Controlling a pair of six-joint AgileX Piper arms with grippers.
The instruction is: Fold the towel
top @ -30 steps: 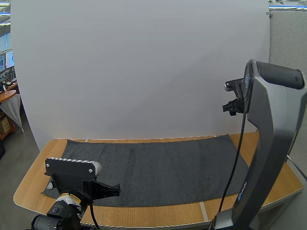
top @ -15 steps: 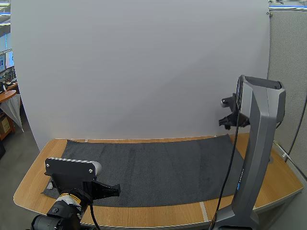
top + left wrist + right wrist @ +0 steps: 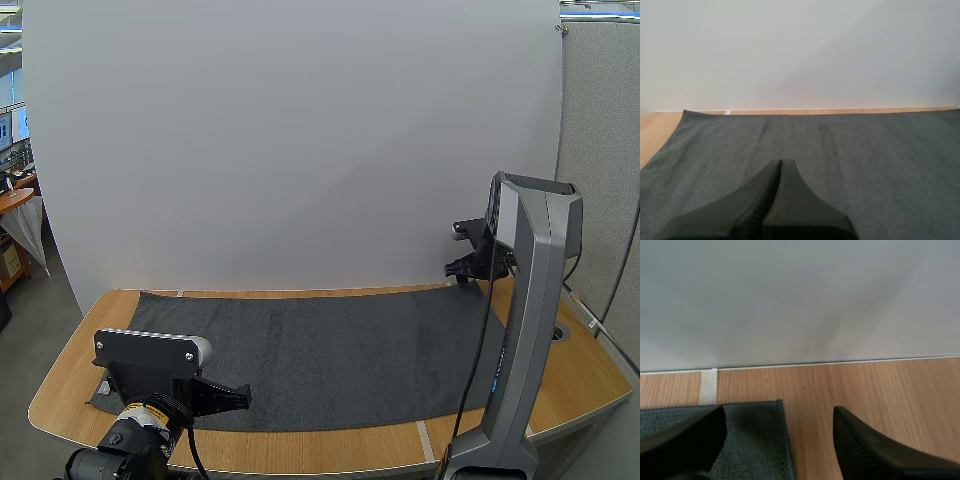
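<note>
Over the far right corner of the dark grey towel [image 3: 320,350], spread flat on the bench [image 3: 565,372] with its long axis left-right, right pincer [image 3: 778,412] hangs wide open, empty, straddling the corner edge; left pincer [image 3: 779,165] closed, empty, near-left.

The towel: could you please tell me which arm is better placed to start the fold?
Probably the right: the right gripper is open at the far right corner of the towel, while the left gripper is shut above its near left part.
</note>
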